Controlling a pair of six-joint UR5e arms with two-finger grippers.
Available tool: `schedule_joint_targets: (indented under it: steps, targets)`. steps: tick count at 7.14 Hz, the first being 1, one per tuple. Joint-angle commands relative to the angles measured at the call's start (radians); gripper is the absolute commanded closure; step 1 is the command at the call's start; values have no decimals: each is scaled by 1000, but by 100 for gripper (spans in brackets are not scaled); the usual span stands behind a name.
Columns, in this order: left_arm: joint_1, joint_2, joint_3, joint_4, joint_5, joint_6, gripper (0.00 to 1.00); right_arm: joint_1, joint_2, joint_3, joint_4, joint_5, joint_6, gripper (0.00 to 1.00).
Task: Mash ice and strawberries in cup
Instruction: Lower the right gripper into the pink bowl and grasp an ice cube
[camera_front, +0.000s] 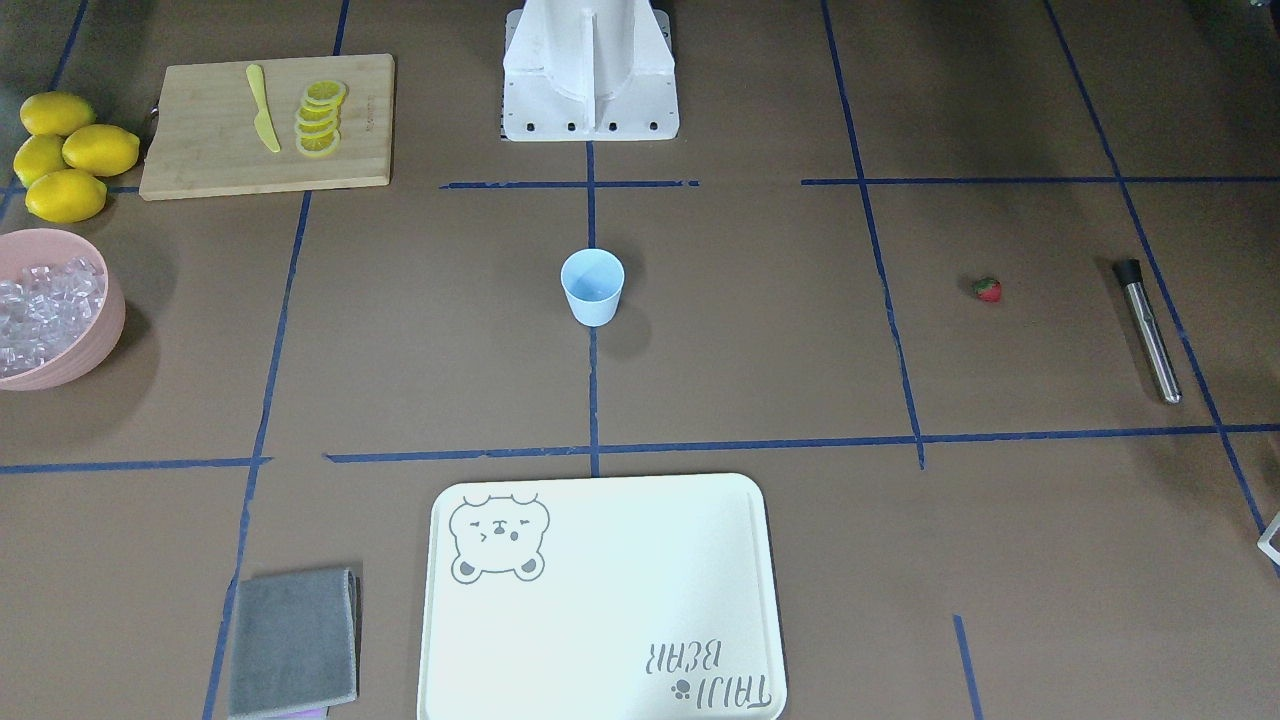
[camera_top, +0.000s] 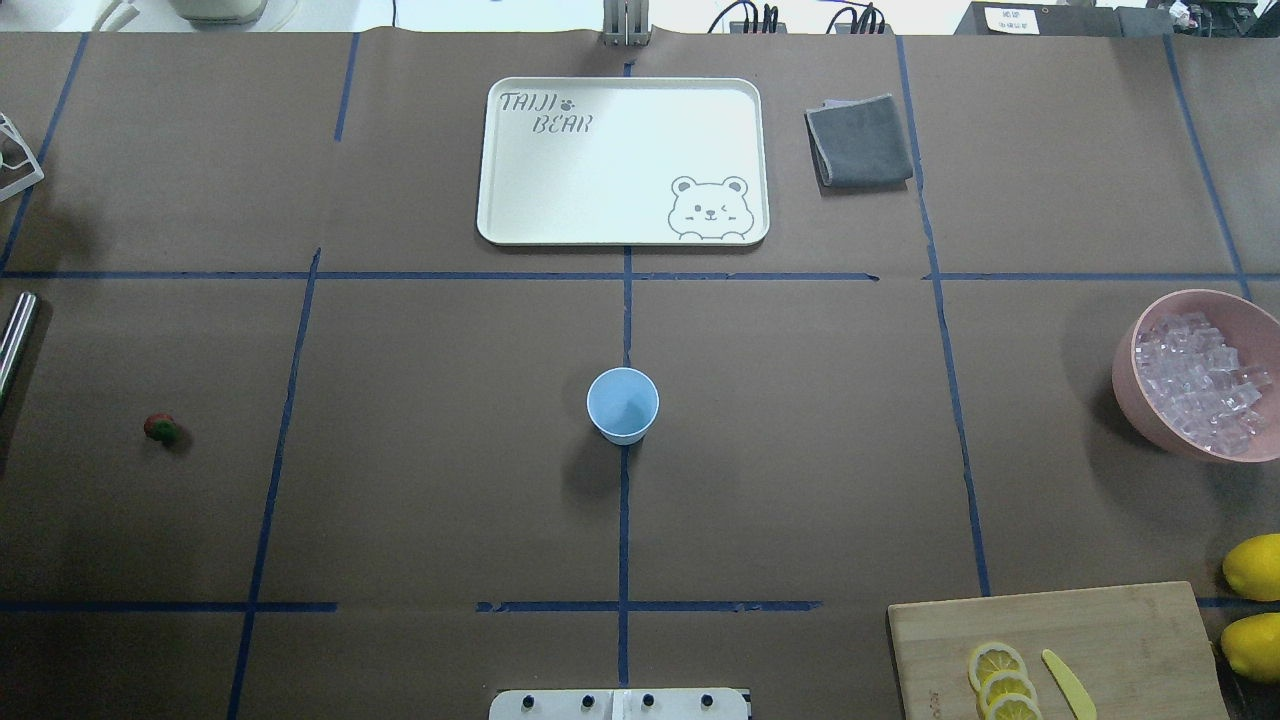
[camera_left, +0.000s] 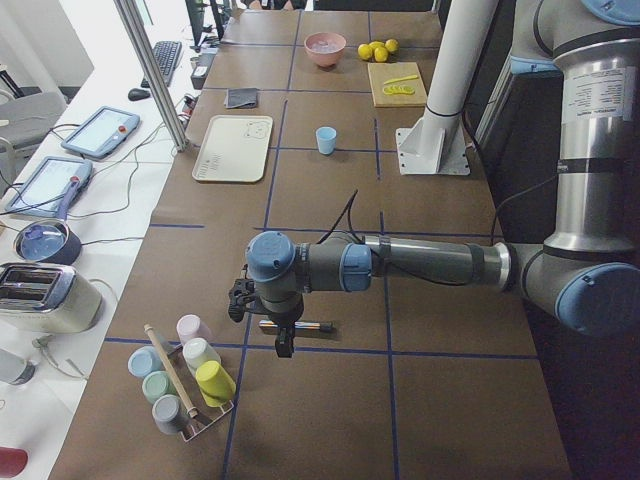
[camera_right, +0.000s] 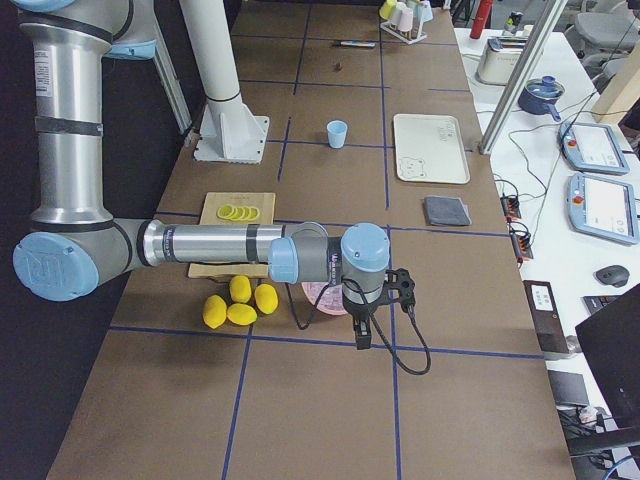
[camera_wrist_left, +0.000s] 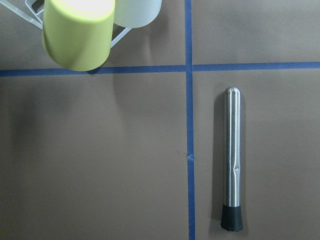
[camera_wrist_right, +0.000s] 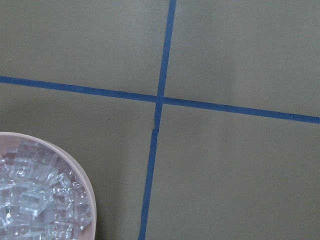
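Out at opposite ends, left hand (camera_left: 285, 343) and right hand (camera_right: 361, 337) point downward; opening unclear.

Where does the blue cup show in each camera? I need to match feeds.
Front-facing: cup at centre.
Overhead: cup at centre.
Left side: cup upper middle.
Right side: cup upper middle.
Left wrist: absent.
Right wrist: absent.
Shared landmark: the white bear tray, beyond the cup from the robot, in the four fixed views.
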Motion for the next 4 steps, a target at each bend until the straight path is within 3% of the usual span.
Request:
schedule_joint_targets:
  steps: [1,4]
  targets:
    - [2,-15,3,11,2,-3,0,-6,4,3,1,0,0,0]
    - [0,-14,1,11,2,-3,0,-92,7,116,1,3,99,0]
